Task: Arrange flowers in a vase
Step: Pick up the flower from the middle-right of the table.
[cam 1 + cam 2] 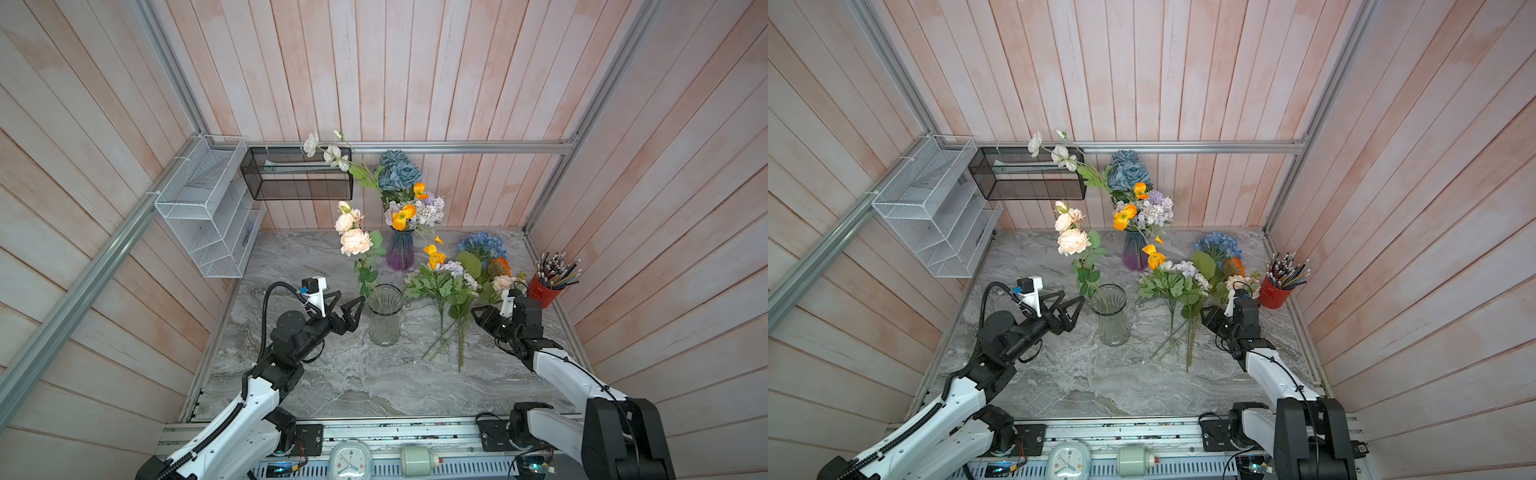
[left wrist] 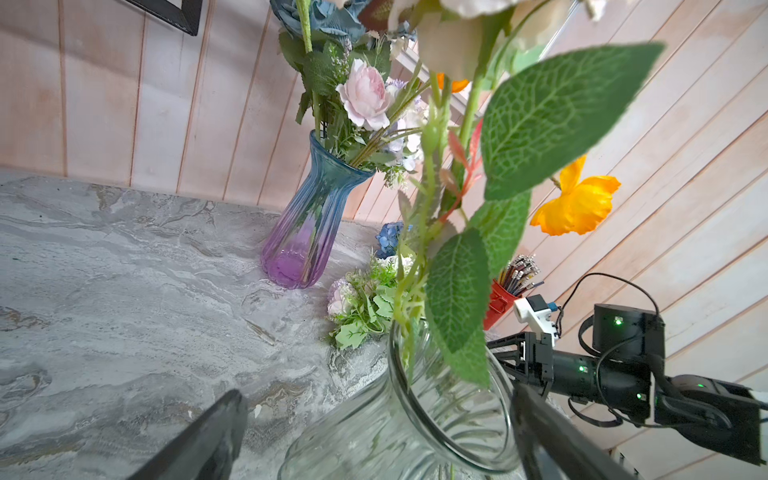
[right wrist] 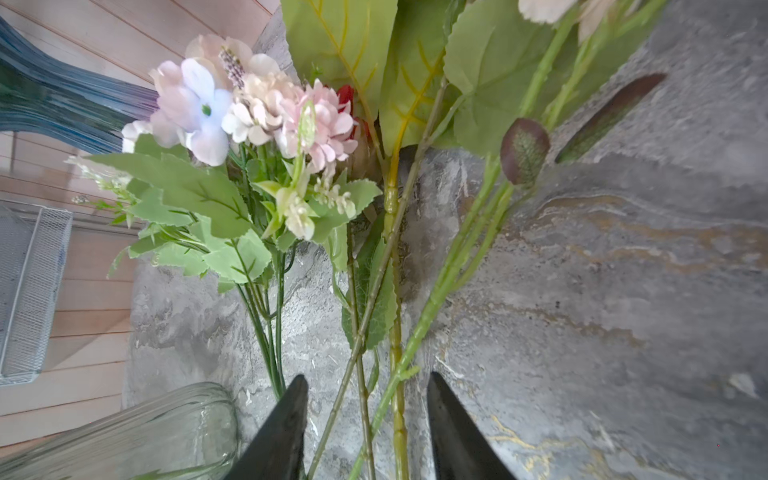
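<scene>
Bunch of artificial green-stemmed flowers (image 1: 446, 286) is laid on grey marble table (image 1: 332, 386) beside clear ribbed glass vase (image 1: 385, 320); judged light, wiry, best pinched at bare lower stems. Right gripper (image 3: 366, 376) is set half-open astride them, left gripper (image 1: 352, 297) spread wide.

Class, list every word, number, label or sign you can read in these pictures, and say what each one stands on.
No text is readable in any view.
Clock at the near edge, in both top views: the dial markings are too small and blurred to read.
</scene>
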Available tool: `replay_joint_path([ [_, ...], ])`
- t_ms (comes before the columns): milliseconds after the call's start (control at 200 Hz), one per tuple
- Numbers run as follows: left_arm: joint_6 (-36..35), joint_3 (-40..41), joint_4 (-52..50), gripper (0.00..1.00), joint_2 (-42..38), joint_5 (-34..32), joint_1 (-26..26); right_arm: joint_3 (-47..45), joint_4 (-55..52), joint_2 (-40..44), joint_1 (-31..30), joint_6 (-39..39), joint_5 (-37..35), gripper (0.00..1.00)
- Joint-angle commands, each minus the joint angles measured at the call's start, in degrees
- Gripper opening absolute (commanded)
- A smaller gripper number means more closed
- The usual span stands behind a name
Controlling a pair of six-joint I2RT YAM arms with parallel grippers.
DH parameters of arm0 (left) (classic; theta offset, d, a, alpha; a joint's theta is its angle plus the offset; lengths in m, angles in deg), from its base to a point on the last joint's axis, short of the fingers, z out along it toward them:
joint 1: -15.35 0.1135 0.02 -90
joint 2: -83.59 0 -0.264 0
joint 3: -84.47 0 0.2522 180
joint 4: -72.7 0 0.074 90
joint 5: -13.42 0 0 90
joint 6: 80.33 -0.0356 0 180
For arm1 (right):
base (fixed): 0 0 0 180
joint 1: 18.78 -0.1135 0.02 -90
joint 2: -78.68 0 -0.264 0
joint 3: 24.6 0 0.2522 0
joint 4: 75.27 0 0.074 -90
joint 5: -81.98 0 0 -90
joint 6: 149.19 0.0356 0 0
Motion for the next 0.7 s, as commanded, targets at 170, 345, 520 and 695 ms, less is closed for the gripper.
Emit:
replay_joint_path([
  [170, -0.39, 1.20, 0.61, 1.00, -1.07, -1.37, -0.12, -0.20, 10.76, -6.71, 2.01, 4.88, 1.46, 0.47],
  [345, -0.92, 1.38, 0.95, 1.00, -1.19, -1.94, -0.17, 0.37, 14.03, -11.50, 2.20, 6.33, 2.83, 0.47],
  [520, -0.02, 2.62, 1.48, 1.00, -2.33, -2.38, -0.12, 0.74, 17.55, -15.36, 2.28, 6.87, 3.43, 0.47],
  [695, 0.49, 2.91, 0.65, 1.00, -2.90, -2.65, -0.12, 1.62, 20.09, -19.16, 2.36, 7.63, 3.63, 0.42],
])
